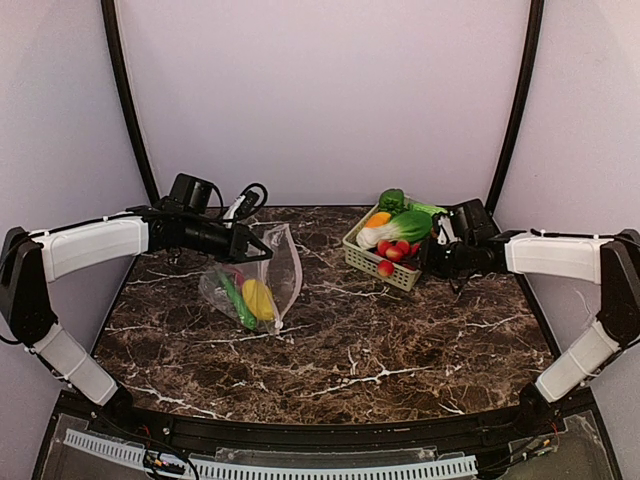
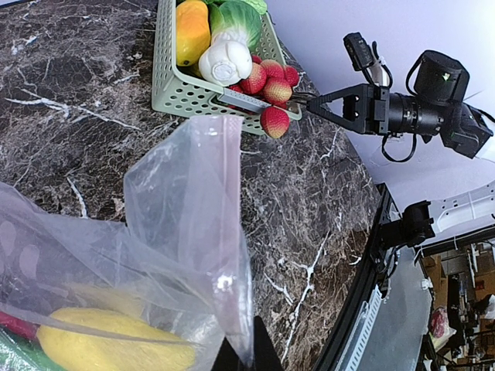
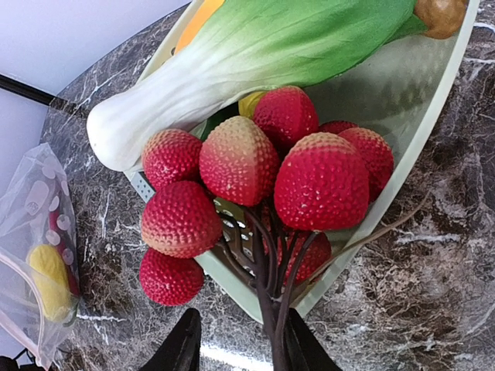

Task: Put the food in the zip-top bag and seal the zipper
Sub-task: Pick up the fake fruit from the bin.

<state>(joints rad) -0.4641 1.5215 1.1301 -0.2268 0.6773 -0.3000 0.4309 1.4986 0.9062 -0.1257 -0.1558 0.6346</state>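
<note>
Zip-top bag (image 1: 280,270): left of centre on the table. Its top edge is clenched in the left gripper (image 1: 252,246), and a yellow piece (image 1: 258,298) and a green piece (image 1: 235,298) already lie inside.
Basket (image 1: 375,262): far right, well apart from the bag, with the right arm much the nearer.
Bok choy (image 3: 255,54): lies across the basket, behind the cluster.
Red cluster (image 3: 255,170): spills over the basket's near-left rim, directly ahead of the right gripper (image 3: 240,318).
Stem (image 3: 267,286): dark and thin. Its long axis runs straight back into the jaws.
Right jaws: part-open and straddling the stem. It lies close to one finger, with a gap to the other, so I judge it is not yet pinched.
Coming move: probably pinching the stem, then carrying the cluster left to the bag.
Hidden: the left fingers are mostly cut off. The zipper (image 2: 232,216) is a faint strip, and I cannot tell how wide the mouth gapes.
</note>
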